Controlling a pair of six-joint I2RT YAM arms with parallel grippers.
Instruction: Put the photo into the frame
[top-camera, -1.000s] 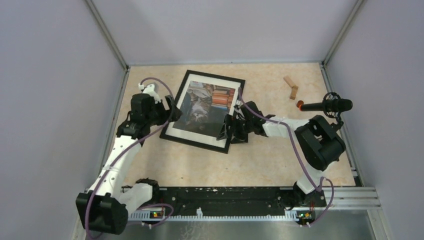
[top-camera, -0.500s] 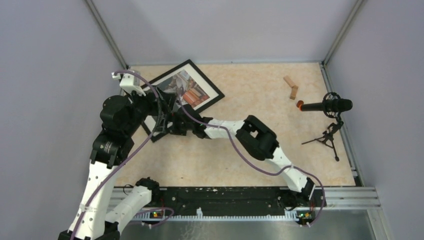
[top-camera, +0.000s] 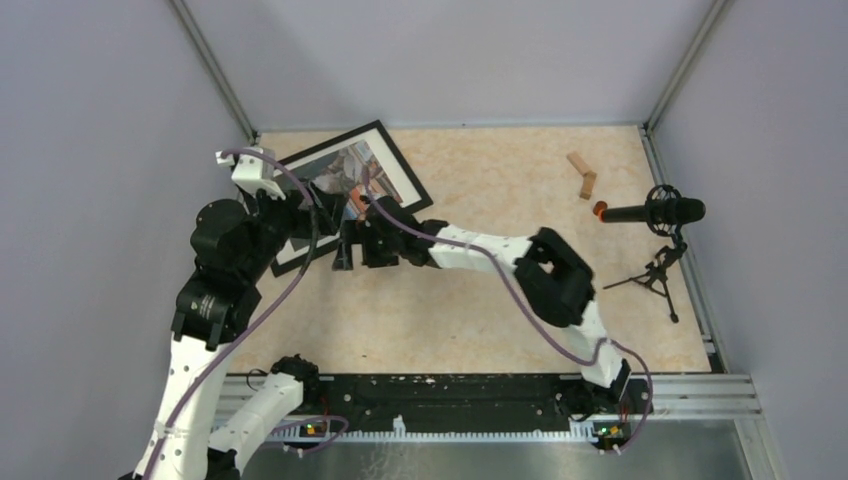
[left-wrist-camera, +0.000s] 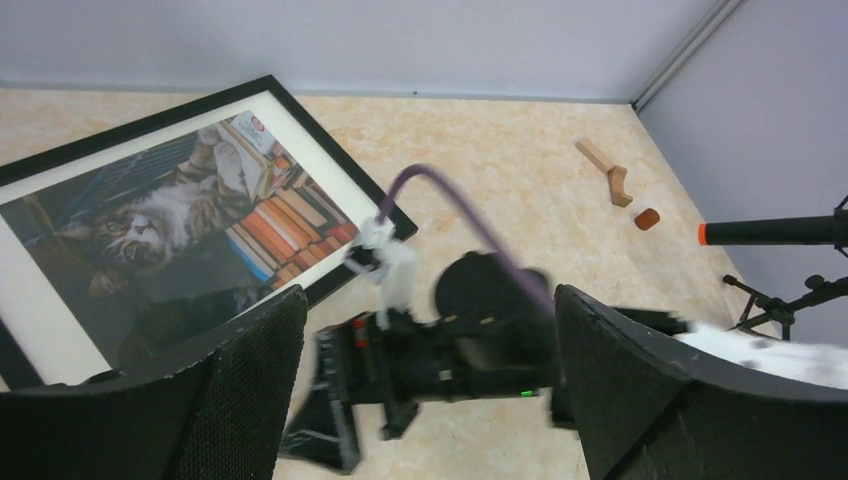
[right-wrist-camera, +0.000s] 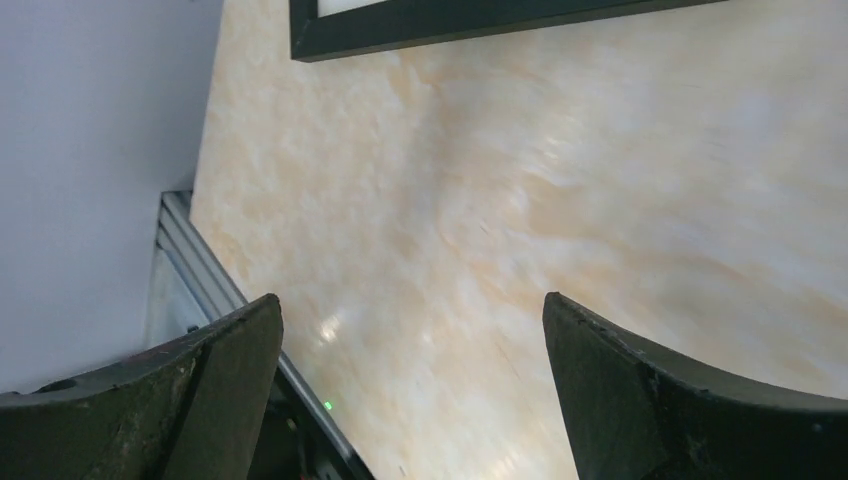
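The black frame (top-camera: 405, 160) lies flat and turned at an angle in the back left corner of the table. The photo (top-camera: 345, 175) of a cat and stacked books sits inside it, within a white border. In the left wrist view the frame (left-wrist-camera: 335, 152) and photo (left-wrist-camera: 170, 220) fill the upper left. My left gripper (top-camera: 325, 203) hovers high over the frame, open and empty (left-wrist-camera: 430, 295). My right gripper (top-camera: 347, 246) reaches across just in front of the frame, open (right-wrist-camera: 412, 300) above bare table, with the frame's edge (right-wrist-camera: 480, 25) at the top of its view.
Two wooden pieces (top-camera: 582, 175) and a small orange cylinder (top-camera: 599, 210) lie at the back right. A microphone on a tripod (top-camera: 655, 212) stands by the right wall. Walls close in the left, back and right sides.
The frame with its photo has slid and turned from the table's middle into the back left corner. My right arm swung far left after it; my left arm drew back and rose.
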